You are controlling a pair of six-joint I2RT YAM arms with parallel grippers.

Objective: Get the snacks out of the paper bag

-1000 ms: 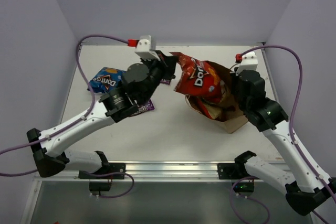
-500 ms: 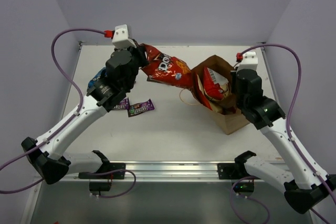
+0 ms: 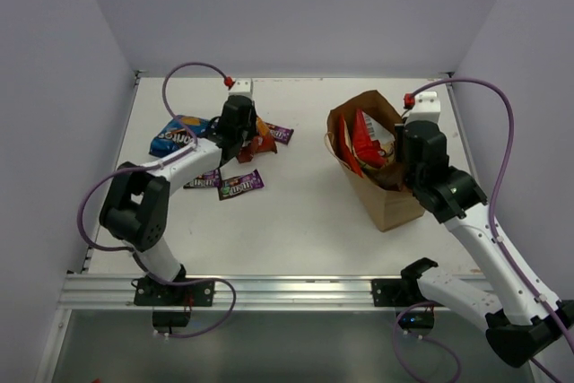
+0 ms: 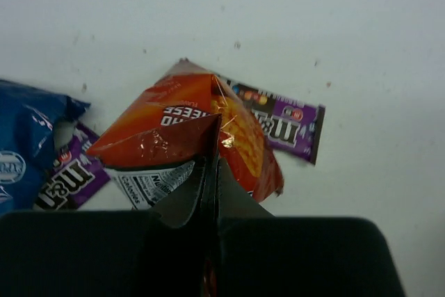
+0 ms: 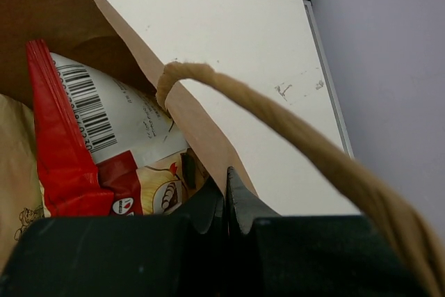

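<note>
Right gripper (image 5: 226, 193) is closed tight on the rim of the paper bag (image 3: 390, 199), which stands open on the table (image 3: 296, 213) with the white-and-red chip bag (image 5: 97, 126) inside. Left gripper (image 4: 212, 165) pinches the red-orange chip bag (image 4: 184, 119), low on the table beside the blue Doritos bag (image 3: 175, 134) and purple candy bars (image 3: 240, 184).

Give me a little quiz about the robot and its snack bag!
1. True or false: the paper bag is empty.
2. Which gripper holds the orange chip bag?
3. Fill in: the right gripper pinches the paper bag's ____.
Key: 1 false, a white-and-red packet is inside; 2 the left gripper; 3 rim.
</note>
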